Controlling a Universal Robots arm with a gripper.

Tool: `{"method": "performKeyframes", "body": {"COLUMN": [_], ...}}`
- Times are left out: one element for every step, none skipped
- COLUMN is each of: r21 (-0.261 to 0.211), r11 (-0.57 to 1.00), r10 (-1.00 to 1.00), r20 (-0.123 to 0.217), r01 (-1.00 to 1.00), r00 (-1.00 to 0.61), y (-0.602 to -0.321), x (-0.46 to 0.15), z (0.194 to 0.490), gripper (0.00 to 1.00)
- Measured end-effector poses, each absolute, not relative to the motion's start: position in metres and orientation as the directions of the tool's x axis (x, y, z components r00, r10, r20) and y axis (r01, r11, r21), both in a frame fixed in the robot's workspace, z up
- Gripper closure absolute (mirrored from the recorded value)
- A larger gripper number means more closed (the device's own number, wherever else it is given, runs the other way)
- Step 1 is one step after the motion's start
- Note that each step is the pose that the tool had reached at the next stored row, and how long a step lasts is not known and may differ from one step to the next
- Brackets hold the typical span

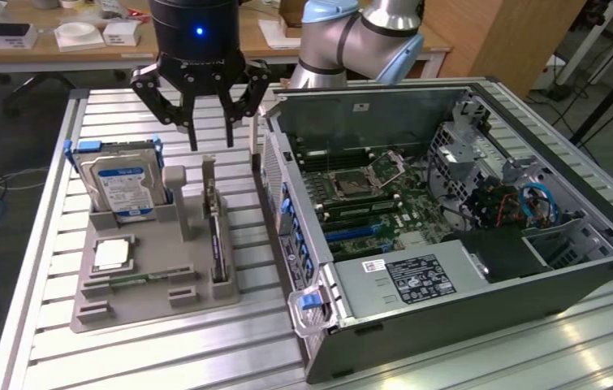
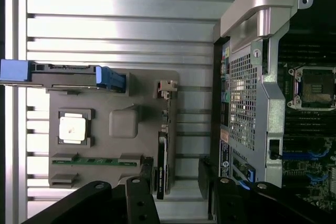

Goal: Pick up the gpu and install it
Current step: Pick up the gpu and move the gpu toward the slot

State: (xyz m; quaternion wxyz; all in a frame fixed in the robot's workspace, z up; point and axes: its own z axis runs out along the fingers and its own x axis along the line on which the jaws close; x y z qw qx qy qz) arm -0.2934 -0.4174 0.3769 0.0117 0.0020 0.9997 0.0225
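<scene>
Lower edge of gpu [image 1: 218,248] out of sight inside tray [image 1: 154,305] slot

The exterior view is looking down slantwise; the wrist view is facing straight down, closer, both sharing the grey plastic tray [image 1: 154,307].

The table [image 1: 154,357] is ribbed shiny metal, the tray [image 1: 138,310] matt grey plastic.

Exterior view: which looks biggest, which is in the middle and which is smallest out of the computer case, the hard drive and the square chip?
Largest to smallest:
1. computer case
2. hard drive
3. square chip
</scene>
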Motion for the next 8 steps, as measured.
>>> {"method": "performKeyframes", "body": {"r21": [0.045,0.045,0.045,0.045,0.045,0.045,0.045,0.045], "r11": [0.999,0.999,0.999,0.999,0.999,0.999,0.999,0.999], "r10": [0.005,0.005,0.005,0.005,0.005,0.005,0.005,0.005], "r20": [-0.023,-0.023,-0.023,-0.023,-0.023,-0.023,-0.023,-0.023], "r01": [0.004,0.004,0.004,0.004,0.004,0.004,0.004,0.004], "r00": [-1.000,-1.000,-1.000,-1.000,-1.000,-1.000,-1.000,-1.000], "y": [-0.4174,-0.4174,-0.4174,-0.4174,-0.4174,-0.4174,-0.4174,-0.4174], "x": [-0.2934,-0.2934,-0.2934,-0.2934,-0.2934,-0.2934,-0.2934,-0.2934], "z": [0.3769,0.3768,0.3766,0.3764,0.3762,0.3760,0.3758,0.3756], "gripper": [0.53,0.53,0.53,0.53,0.53,0.53,0.53,0.53]}}
